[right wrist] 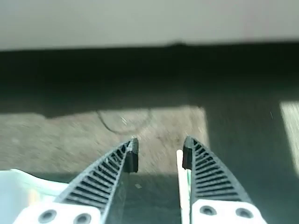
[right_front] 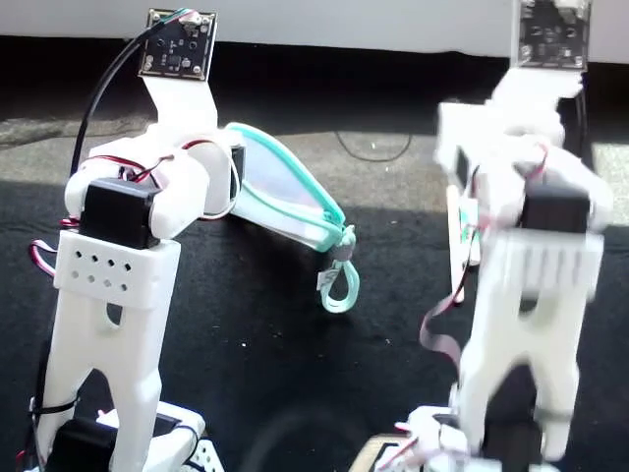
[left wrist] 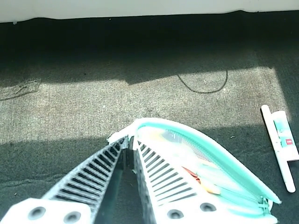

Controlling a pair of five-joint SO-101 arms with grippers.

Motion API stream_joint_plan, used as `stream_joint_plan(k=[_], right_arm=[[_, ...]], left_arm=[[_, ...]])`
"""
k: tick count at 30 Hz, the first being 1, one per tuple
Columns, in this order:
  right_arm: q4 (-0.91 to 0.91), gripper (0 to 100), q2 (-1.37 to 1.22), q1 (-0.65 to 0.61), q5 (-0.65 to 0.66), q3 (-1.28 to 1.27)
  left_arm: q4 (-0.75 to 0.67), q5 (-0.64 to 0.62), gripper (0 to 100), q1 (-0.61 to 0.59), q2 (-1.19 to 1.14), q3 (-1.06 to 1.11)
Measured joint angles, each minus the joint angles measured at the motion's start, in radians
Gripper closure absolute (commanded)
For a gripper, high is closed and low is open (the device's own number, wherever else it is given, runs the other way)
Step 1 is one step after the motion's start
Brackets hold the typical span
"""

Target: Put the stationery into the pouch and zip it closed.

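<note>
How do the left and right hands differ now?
The left hand is shut on the pouch rim; the right hand is open, gripping nothing. The left hand closes to a point; the right hand leaves a gap, a white stick seen through it. Both are white and ribbed.

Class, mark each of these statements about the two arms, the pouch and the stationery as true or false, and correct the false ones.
1. The left gripper is clamped on the pouch at its rim. True.
2. The right gripper is shut. False: its jaws stand apart.
3. A white pen-like item lies on the table, outside the pouch. True.
4. The pouch is empty. False: a red item and a yellow item show through its side.
5. The pouch has red trim. False: the trim is teal.
</note>
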State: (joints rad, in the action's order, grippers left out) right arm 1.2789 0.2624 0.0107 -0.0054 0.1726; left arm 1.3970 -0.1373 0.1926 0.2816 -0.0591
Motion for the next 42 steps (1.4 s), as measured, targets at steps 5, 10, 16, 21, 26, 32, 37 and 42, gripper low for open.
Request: stream_joint_plan(k=[5,10,16,21,26,32,37,42], right_arm=[[0.064,85.6,-0.341,0.052,0.126,-0.008],[0.138,85.6,-0.680,0.052,0.187,0.190],[0.233,85.6,-1.022,0.051,0.190,0.583],[0.338,85.6,-1.266,0.032,0.247,0.911],[0.413,88.8,-1.445,0.006,0.344,1.132],[0.474,99.5,-1.504,-0.002,0.396,1.289],[0.476,99.3,-1.505,0.000,0.350,1.453],[0.476,99.3,-1.445,0.000,0.236,1.470]], left_arm=[[0.000,0.012,99,0.000,0.000,0.000],[0.000,0.044,99,0.000,0.000,0.000],[0.000,0.046,99,0.000,0.000,0.000],[0.000,0.046,99,0.000,0.000,0.000],[0.000,0.046,99,0.000,0.000,0.000],[0.000,0.049,99,0.000,0.000,0.000],[0.000,0.049,99,0.000,0.000,0.000],[0.000,0.049,99,0.000,0.000,0.000]])
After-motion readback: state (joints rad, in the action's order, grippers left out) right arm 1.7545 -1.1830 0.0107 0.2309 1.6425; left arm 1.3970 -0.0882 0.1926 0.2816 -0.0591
